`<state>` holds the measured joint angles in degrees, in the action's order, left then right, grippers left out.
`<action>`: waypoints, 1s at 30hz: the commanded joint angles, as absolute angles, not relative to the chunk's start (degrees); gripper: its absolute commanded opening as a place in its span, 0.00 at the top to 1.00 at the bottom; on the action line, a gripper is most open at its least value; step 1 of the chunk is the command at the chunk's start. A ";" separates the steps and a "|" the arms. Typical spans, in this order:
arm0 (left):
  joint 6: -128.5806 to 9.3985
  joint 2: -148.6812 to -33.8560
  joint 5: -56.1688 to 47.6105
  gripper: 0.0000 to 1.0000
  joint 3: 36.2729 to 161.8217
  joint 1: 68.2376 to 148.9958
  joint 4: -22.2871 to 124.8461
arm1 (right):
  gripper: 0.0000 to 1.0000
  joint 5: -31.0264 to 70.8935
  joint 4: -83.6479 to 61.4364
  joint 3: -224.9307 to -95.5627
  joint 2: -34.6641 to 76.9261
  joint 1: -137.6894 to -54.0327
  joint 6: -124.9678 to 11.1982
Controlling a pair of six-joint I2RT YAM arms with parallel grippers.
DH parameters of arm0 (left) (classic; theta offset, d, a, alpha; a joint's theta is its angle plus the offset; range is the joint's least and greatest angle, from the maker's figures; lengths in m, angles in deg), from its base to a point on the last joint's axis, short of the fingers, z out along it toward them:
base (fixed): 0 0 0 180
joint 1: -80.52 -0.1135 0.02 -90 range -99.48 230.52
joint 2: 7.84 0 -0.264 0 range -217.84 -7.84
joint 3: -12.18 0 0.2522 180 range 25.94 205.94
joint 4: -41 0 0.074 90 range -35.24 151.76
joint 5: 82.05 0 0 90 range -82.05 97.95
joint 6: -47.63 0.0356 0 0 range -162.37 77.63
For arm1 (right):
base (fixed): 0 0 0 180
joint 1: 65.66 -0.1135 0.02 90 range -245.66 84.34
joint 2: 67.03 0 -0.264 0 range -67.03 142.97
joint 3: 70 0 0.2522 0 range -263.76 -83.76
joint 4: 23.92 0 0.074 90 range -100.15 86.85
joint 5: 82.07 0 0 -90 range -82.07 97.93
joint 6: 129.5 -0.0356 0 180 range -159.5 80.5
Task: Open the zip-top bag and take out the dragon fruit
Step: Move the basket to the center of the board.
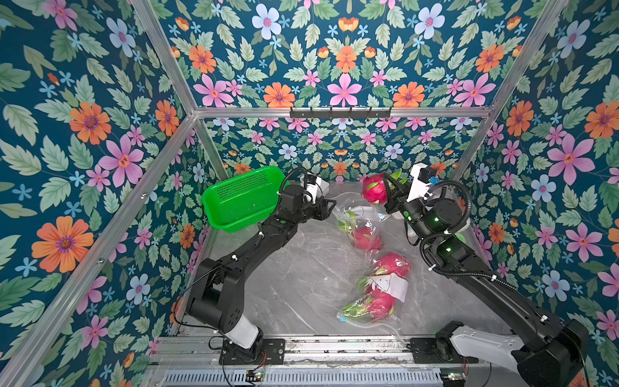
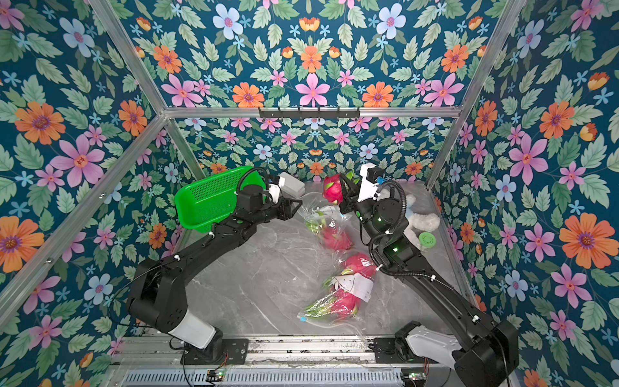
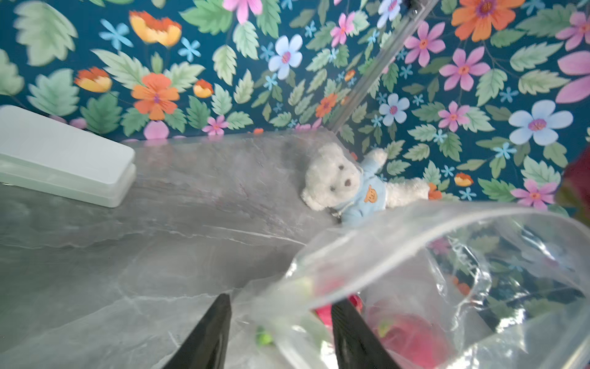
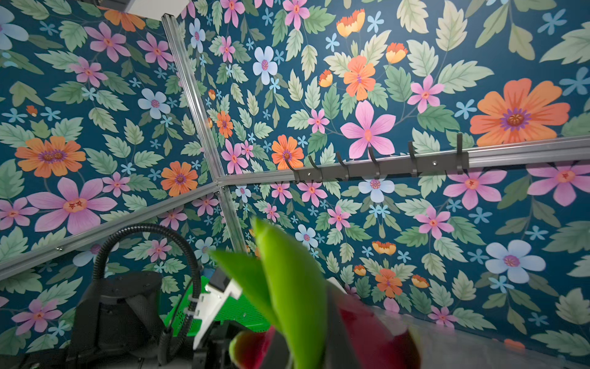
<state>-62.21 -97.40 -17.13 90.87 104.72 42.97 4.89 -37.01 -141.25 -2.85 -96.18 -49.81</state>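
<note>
Right now the right gripper (image 1: 385, 191) is clenched on one dragon fruit (image 1: 372, 192), holding it in the air over the back of the grey table (image 1: 294, 268), clear of the bag (image 1: 365, 323). Its green scales (image 4: 287, 287) crowd the right wrist view.

The bag lies on the table between the two arms, with one more fruit inside. That fruit (image 1: 365, 237) sits near the open mouth. Two others (image 1: 393, 264) (image 1: 376, 303) lie in a second bag toward the front, partly behind a white label (image 1: 390, 284).

The left gripper (image 3: 281, 300) is at the bag's mouth with its fingers (image 3: 220, 329) released and spread apart, and loose film lies across the gap.

A green basket (image 1: 241, 197) leans at the back left. A teddy bear (image 3: 344, 185) and a white box (image 3: 64, 156) rest along the back wall.
</note>
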 commanded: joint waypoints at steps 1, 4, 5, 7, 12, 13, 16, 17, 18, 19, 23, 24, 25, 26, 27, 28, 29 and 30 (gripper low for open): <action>-63.51 -96.12 -12.30 0.35 88.82 101.64 37.19 | 1.00 3.70 -38.37 -140.05 -4.73 -96.07 -50.79; -61.57 -97.56 -5.55 0.29 87.87 98.33 35.00 | 1.00 4.92 -36.21 -139.56 -5.76 -96.07 -50.83; -60.68 -99.21 -3.70 0.28 88.75 97.32 35.12 | 1.00 5.03 -35.28 -139.57 -5.90 -96.07 -50.73; -59.25 -103.46 -1.02 0.28 91.98 95.31 36.72 | 1.00 5.03 -33.93 -139.57 -5.95 -96.07 -50.55; -58.90 -115.96 1.05 0.09 102.19 91.41 38.14 | 1.00 5.39 -30.80 -139.07 -6.46 -96.02 -50.79; -58.90 -118.70 1.09 0.01 105.13 90.89 39.06 | 1.00 5.23 -30.43 -138.84 -6.69 -95.96 -50.54; -57.89 -126.14 1.26 0.01 115.24 89.95 43.49 | 1.00 4.56 -29.12 -138.47 -7.34 -95.91 -49.75; -57.23 -128.68 1.95 0.01 118.82 89.84 45.41 | 1.00 4.42 -28.75 -138.30 -7.66 -95.96 -49.53; -56.81 -130.90 2.58 0.01 122.28 89.77 47.27 | 1.00 4.29 -28.78 -138.07 -7.84 -95.93 -49.48; -56.29 -133.66 2.93 0.01 126.19 89.64 49.84 | 1.00 4.11 -28.86 -137.71 -8.13 -95.91 -49.37; -55.61 -141.24 3.42 0.01 136.49 89.60 56.88 | 1.00 2.81 -30.14 -135.72 -9.02 -95.98 -49.02; -55.67 -141.83 3.48 0.01 136.72 89.59 57.13 | 1.00 2.47 -30.35 -135.39 -9.15 -95.95 -49.04; -55.84 -142.23 3.75 0.01 136.33 89.63 57.07 | 1.00 2.24 -30.53 -135.04 -9.33 -95.90 -48.91; -55.99 -142.31 4.12 0.01 135.65 89.66 56.97 | 1.00 2.13 -30.79 -134.78 -9.53 -95.93 -48.78; -56.22 -142.45 4.34 0.01 135.10 89.65 56.89 | 1.00 1.98 -30.80 -134.66 -9.64 -95.92 -48.82; -56.29 -142.70 4.00 0.01 134.66 89.66 56.87 | 1.00 1.96 -30.81 -134.52 -9.79 -95.91 -48.82; -56.41 -142.89 3.26 0.01 134.46 89.61 57.04 | 1.00 1.96 -30.89 -134.43 -9.90 -95.91 -48.82; -56.47 -143.09 2.47 0.01 134.32 89.65 57.20 | 1.00 2.04 -30.82 -134.38 -9.99 -95.95 -48.82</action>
<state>-57.11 -142.99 3.24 134.47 89.73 55.76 2.98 -28.48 -134.45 -9.56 -95.88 -49.54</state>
